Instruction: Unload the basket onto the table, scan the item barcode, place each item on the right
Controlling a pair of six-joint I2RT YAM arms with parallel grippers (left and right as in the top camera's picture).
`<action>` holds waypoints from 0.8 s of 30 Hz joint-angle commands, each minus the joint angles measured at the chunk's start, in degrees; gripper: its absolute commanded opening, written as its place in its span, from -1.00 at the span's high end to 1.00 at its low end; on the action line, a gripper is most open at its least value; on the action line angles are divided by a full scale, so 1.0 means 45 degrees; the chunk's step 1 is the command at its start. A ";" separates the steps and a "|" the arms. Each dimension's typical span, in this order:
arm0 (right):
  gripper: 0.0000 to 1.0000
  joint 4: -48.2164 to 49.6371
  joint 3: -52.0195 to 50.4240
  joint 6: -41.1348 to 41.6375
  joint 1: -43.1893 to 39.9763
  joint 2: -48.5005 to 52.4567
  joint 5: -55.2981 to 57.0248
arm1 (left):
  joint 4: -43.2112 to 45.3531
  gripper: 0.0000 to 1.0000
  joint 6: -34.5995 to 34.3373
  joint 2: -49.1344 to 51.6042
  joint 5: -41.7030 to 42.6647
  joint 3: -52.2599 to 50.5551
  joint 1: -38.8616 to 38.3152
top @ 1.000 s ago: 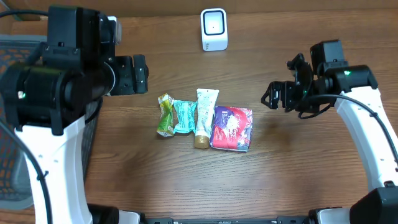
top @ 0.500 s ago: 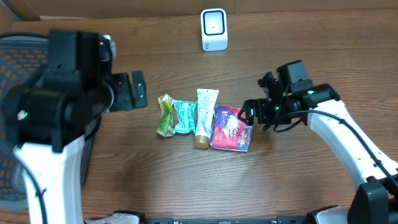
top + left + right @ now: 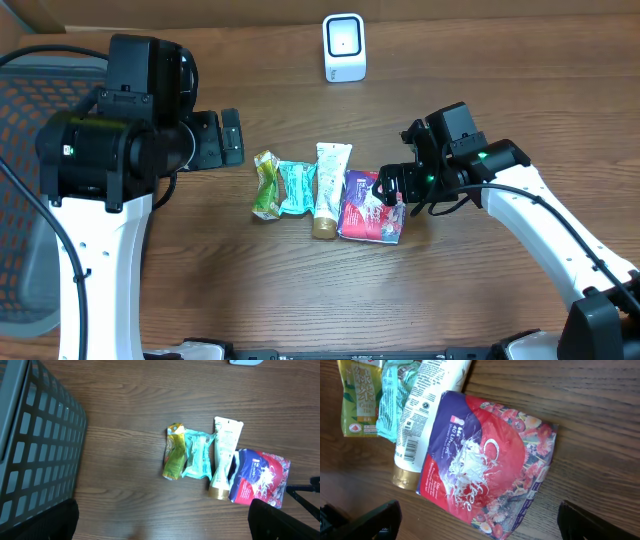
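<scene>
Red-and-purple packet (image 3: 373, 206) lies mid-table (image 3: 480, 90), rightmost in the row of items, its long axis running roughly from far edge to near edge. The right gripper (image 3: 392, 188) (jaws spread, empty) hovers at its right edge, nearer than the left gripper (image 3: 222, 140), likewise released.

White links and black housings are seen on the left arm (image 3: 100, 250), frame left, and the right arm (image 3: 545, 215), frame right. Black cables (image 3: 45, 240) are run along both; green dots (image 3: 68, 150), perhaps indicator lights, are shown on each.
</scene>
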 commanded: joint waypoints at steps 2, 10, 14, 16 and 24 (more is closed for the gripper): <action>-1.00 0.0243 -0.0049 0.0039 0.0034 0.0019 0.0554 | 0.0068 -0.99 -0.0214 -0.0019 -0.0029 0.0029 -0.0010; -1.00 0.0238 -0.0049 0.0044 0.0034 0.0019 0.0544 | 0.0073 -0.99 -0.0219 -0.0019 -0.0029 0.0029 -0.0010; -1.00 -0.0243 -0.0073 0.0039 0.0039 0.0019 0.0539 | 0.0073 -0.99 -0.0219 -0.0019 -0.0029 0.0029 -0.0010; -1.00 -0.0398 -0.0078 0.0034 0.0039 0.0029 0.0539 | 0.0073 -0.99 -0.0219 -0.0019 -0.0029 0.0029 -0.0010; -0.95 -0.0340 -0.0087 -0.0724 0.1132 0.0039 0.1588 | 0.0073 -0.99 -0.0219 -0.0019 -0.0029 0.0029 -0.0010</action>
